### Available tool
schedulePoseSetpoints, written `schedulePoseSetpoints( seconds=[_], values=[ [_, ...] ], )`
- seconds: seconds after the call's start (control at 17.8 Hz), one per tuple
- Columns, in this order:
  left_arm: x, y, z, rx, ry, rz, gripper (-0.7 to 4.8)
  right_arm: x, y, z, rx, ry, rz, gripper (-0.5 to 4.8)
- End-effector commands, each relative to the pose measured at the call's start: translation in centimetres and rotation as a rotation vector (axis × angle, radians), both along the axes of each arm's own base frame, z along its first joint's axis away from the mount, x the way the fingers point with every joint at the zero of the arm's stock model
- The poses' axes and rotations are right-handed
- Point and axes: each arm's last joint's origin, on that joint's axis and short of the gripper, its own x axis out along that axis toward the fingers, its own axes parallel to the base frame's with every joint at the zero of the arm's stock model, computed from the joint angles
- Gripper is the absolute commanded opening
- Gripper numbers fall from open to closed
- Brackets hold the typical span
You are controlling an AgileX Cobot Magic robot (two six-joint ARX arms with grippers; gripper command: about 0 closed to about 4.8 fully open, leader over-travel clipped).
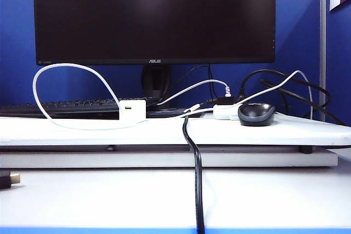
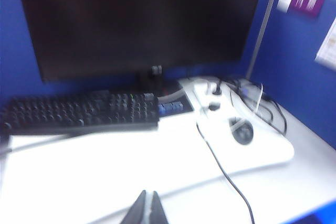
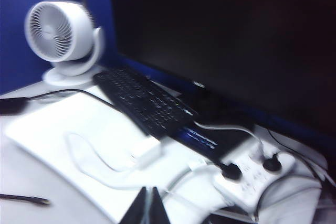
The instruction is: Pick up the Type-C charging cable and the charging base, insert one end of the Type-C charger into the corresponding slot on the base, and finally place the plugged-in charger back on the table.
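The charging base [image 1: 132,110], a small white block, sits on the table [image 1: 82,130] in front of the keyboard. Its greenish slot [image 1: 128,108] faces the exterior camera. The Type-C charging cable [image 1: 66,66] arcs high on the left, comes down at the block's left side and trails right along the table past a small plug and on over the power strip. I cannot tell whether it is plugged in. The right wrist view shows the block [image 3: 147,150] and cable loop [image 3: 79,156] beyond my shut right gripper [image 3: 148,198]. My left gripper [image 2: 148,203] is shut above the table's front edge [image 2: 131,166]. Neither gripper holds anything.
A monitor [image 1: 153,15] and black keyboard [image 1: 66,107] stand behind the block. A white power strip [image 1: 226,112] with black plugs and a dark mouse [image 1: 256,114] lie to the right. A thick black cable [image 1: 194,173] hangs over the front edge. A white fan [image 3: 63,40] stands far left.
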Motion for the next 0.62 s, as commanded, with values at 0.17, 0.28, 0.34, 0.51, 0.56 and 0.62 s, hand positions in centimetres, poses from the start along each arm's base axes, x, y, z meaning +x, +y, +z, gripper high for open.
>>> schedulePoseSetpoints(
  seconds=[0.17,0.28,0.34,0.51,0.56,0.62],
  values=[
    [4.8,-2.0,-3.4,-0.049,-0.029,-0.052,-0.05,0.4,-0.5,-8.1,0.060,0.008,-0.216,-0.01],
    [7.2,-2.8,-5.7,-0.062,-0.009,-0.047,-0.05,0.9,-0.5,-11.4,0.049,0.072,-0.308,-0.01],
    [8.5,-3.2,-7.0,-0.060,0.003,-0.046,-0.05,1.1,-0.5,-12.8,0.053,0.105,-0.338,-0.01],
    [11.8,-4.3,-10.0,-0.057,0.027,-0.045,-0.05,1.6,-0.3,-17.0,0.062,0.212,-0.375,-0.01],
    [12.8,-4.6,-11.0,-0.059,0.021,-0.045,-0.05,1.8,-0.2,-18.3,0.041,0.242,-0.378,-0.01],
    [13.8,-4.9,-12.0,-0.066,0.013,-0.045,-0.05,1.9,-0.1,-19.4,0.019,0.270,-0.382,-0.01]
  ],
)
